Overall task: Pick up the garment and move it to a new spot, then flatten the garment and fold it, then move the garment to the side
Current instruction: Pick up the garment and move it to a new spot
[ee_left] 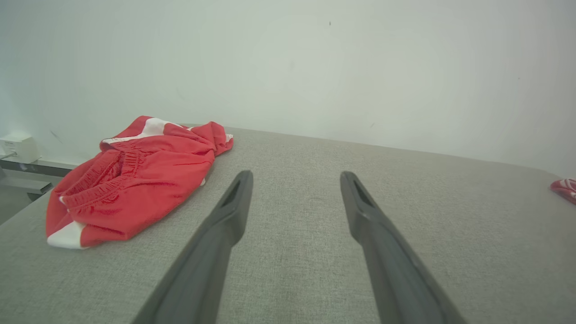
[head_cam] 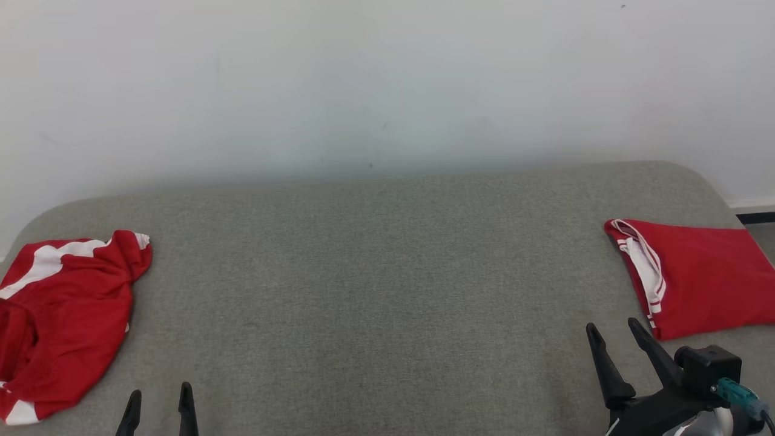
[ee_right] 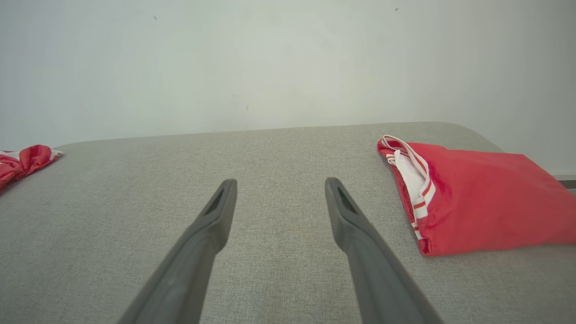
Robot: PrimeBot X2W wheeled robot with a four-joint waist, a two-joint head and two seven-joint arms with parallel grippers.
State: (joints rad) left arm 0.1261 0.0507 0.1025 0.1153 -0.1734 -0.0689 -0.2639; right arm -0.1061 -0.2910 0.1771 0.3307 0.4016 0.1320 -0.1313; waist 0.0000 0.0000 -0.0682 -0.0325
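Observation:
A crumpled red garment with white patches point(head_cam: 63, 315) lies in a heap at the left edge of the grey padded table point(head_cam: 375, 290); the left wrist view has it point(ee_left: 130, 184) ahead and to the left. My left gripper point(head_cam: 159, 392) stands open at the bottom left, just right of that heap, nothing between its fingers point(ee_left: 234, 202). At the right edge lies a neatly folded red garment with white striped trim point(head_cam: 696, 275), also in the right wrist view point(ee_right: 481, 202). My right gripper point(head_cam: 613, 327) is open and empty, close to the folded piece's near left corner.
A pale wall point(head_cam: 387, 85) rises right behind the table. The table's back corners are rounded and both garments lie close to its side edges. A white box on a ledge point(ee_left: 18, 148) sits beyond the left edge. Bare grey fabric spans the middle.

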